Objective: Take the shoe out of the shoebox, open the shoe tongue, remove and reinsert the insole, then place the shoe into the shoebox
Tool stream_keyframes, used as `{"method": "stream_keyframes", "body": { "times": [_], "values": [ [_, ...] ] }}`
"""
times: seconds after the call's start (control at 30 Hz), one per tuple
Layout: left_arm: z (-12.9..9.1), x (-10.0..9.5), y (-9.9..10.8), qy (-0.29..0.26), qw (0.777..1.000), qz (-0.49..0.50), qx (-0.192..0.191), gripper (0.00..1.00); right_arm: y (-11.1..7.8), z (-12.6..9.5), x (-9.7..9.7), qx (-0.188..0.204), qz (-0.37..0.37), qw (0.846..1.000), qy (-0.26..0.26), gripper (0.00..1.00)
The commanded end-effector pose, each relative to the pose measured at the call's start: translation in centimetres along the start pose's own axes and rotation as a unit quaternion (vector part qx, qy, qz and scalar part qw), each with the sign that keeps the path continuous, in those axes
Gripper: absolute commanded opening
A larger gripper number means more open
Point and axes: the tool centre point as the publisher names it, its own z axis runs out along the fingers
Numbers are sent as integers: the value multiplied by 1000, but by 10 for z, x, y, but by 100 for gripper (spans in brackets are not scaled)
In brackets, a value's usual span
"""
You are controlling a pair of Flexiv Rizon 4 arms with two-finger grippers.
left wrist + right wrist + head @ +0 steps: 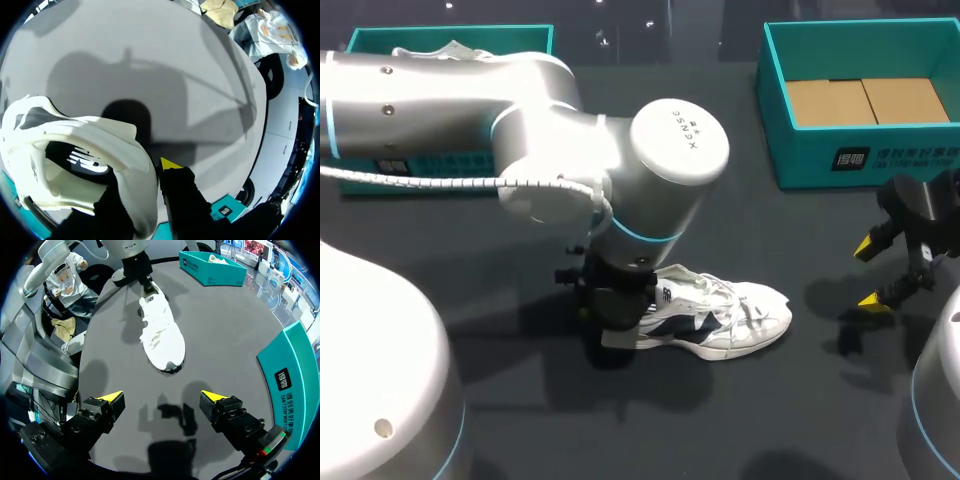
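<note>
Facing open table ahead of the left gripper, pinching the shoe by its heel; holding the right gripper spread wide, empty, shoebox beside.

Bare bench from the toe of the shoe rightward to the spread right fingers: room to pass. Heel end walled off by the bulky left arm hanging over it. Far right taken by the shoebox, far left by a second box; open lane between.
</note>
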Motion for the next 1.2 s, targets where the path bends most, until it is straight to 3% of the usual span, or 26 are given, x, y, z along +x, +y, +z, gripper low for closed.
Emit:
{"method": "stream_keyframes", "body": {
  "times": [0.03, 0.47, 0.53, 0.67, 0.73, 0.83, 1.03, 1.2],
  "values": [
    [2, -6, 0, 1, 1000, -2, 4, 0, 0, 0, 1, 1, 0, 1000, -1, 100],
    [3, -7, -7, 0, 1000, -4, 14, 0, 0, 0, 1, 1, 0, 1000, -1, 100],
    [3, -7, -8, -1, 1000, -5, 14, 25, 0, 0, 1, 1, 0, 1000, -1, 100],
    [-1, -5, -7, -8, 1000, -7, 13, 46, 0, 0, 1, 1, 0, 1000, -1, 100],
    [-6, -3, -6, -14, 1000, -9, 13, 76, 0, 0, 1, 1, 0, 1000, -1, 100],
    [-18, 1, -7, -31, 999, -10, 12, 99, 0, 0, 1, 1, 0, 1000, -1, 100],
    [-49, 14, -11, -79, 997, -16, 7, 100, 0, 0, 1, 1, 0, 1000, -1, 100],
    [-76, 35, -13, -135, 989, -52, 30, 100, 0, 0, 1, 1, 0, 1000, -1, 100]
  ]
}}
